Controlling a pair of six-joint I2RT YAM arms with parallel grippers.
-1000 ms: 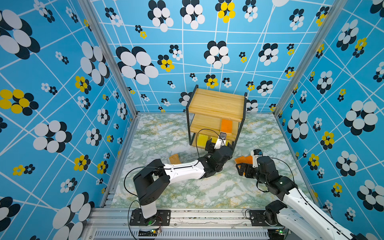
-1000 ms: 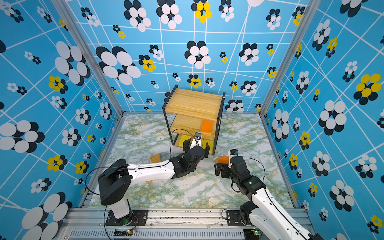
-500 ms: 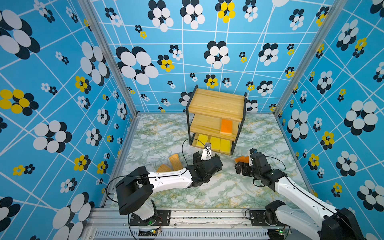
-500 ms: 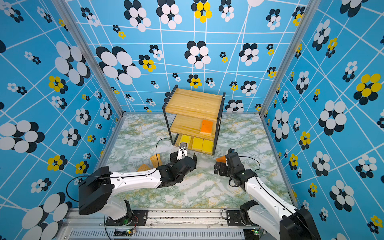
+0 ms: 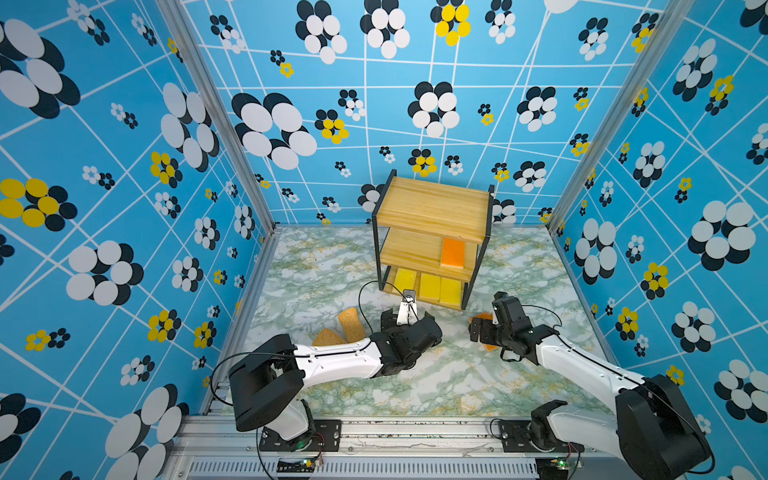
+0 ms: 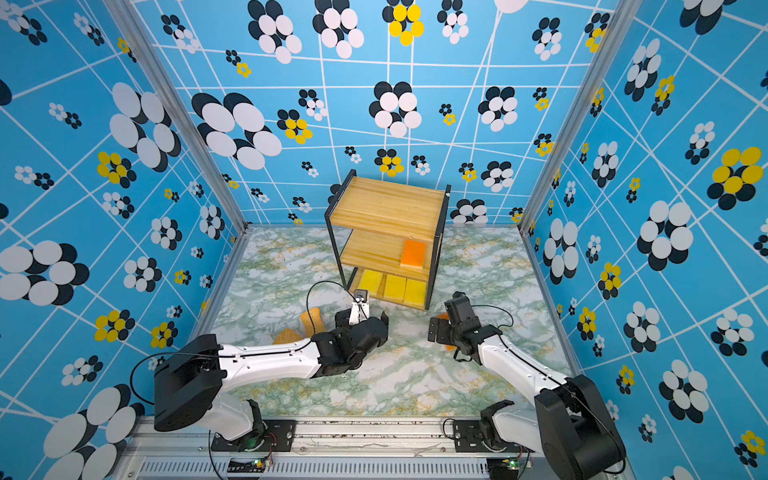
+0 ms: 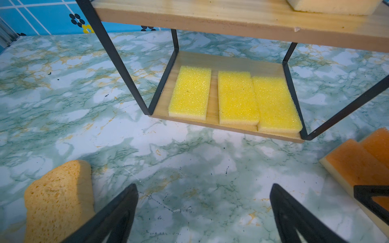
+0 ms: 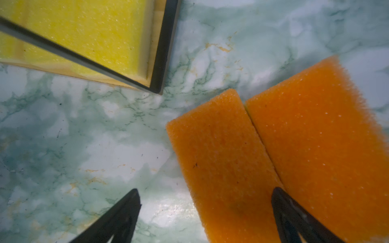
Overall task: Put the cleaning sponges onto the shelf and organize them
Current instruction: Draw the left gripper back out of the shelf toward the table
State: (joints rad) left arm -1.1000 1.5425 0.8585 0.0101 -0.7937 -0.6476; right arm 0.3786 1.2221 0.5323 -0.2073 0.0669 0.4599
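The shelf (image 5: pixel 432 208) stands at the back middle. Three yellow cleaning sponges (image 7: pixel 191 94) (image 7: pixel 236 98) (image 7: pixel 275 105) lie side by side on its bottom board, and one orange sponge (image 5: pixel 452 252) lies on the middle board. Two tan sponges (image 5: pixel 351 324) (image 5: pixel 328 336) lie on the floor left of my left gripper. My left gripper (image 7: pixel 204 189) is open and empty over bare floor in front of the shelf. My right gripper (image 8: pixel 205 202) is open low over two orange sponges (image 8: pixel 227 164) (image 8: pixel 326 134) that lie side by side on the floor; the nearer one reaches in between its fingers.
The marbled floor (image 5: pixel 415 386) is walled by blue flowered panels on three sides. The shelf's black frame corner (image 8: pixel 162 42) stands close to the orange sponges. The two grippers sit near each other in front of the shelf.
My left gripper has drawn back from the shelf's bottom board toward the front, empty. My right arm has stretched low and brought its open gripper down over the orange sponges on the floor.
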